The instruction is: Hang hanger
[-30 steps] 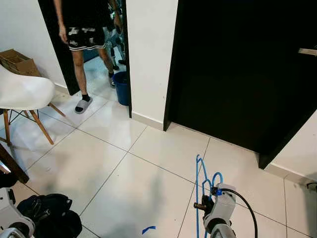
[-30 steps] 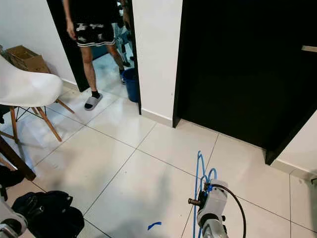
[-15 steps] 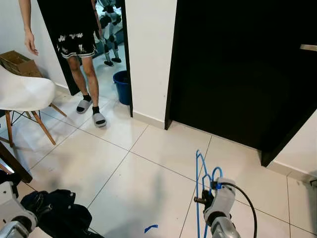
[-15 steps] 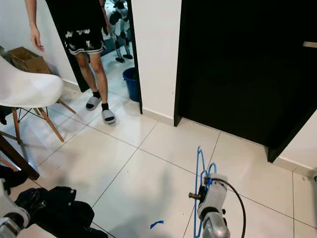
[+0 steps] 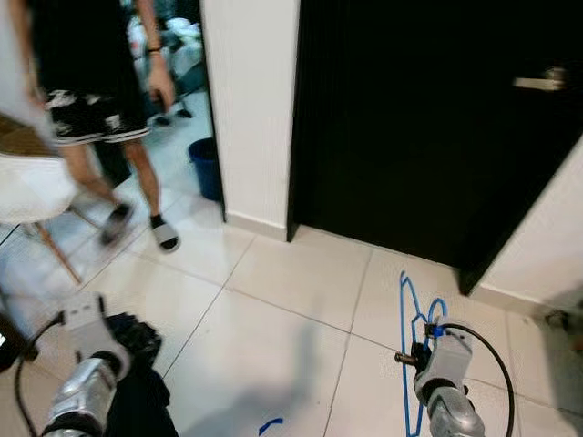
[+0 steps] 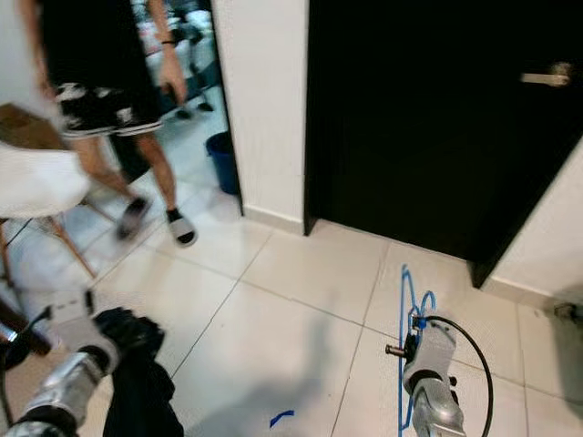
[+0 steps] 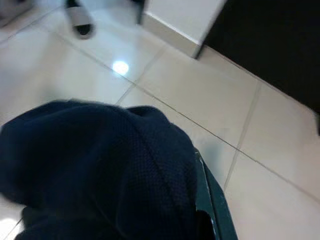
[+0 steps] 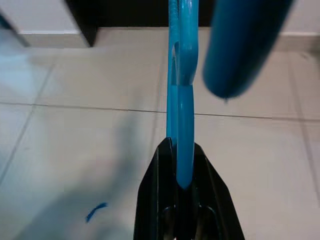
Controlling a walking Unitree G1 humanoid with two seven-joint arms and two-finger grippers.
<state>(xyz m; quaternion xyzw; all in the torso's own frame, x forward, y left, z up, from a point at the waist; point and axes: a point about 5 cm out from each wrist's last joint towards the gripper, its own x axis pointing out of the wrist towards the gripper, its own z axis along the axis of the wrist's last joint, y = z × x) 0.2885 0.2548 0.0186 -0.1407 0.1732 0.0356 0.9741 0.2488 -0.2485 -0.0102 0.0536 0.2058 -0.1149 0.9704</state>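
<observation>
A blue plastic hanger stands upright above the floor tiles, low on the right. My right gripper is shut on its upper part, and the hook shows blurred close to the wrist camera. Low on the left, my left gripper is raised with a dark navy garment bunched around it and hanging down. In the left wrist view the garment covers most of the fingers; one dark finger shows at its edge.
A person in black shorts and slides walks at the open doorway on the left. A white chair and a blue bucket stand there. Ahead is a shut black door with a handle. A blue scrap lies on the tiles.
The view has swung right and blurred. My left arm has lifted with the dark garment. The person has stepped closer along the doorway. My right gripper still holds the hanger.
</observation>
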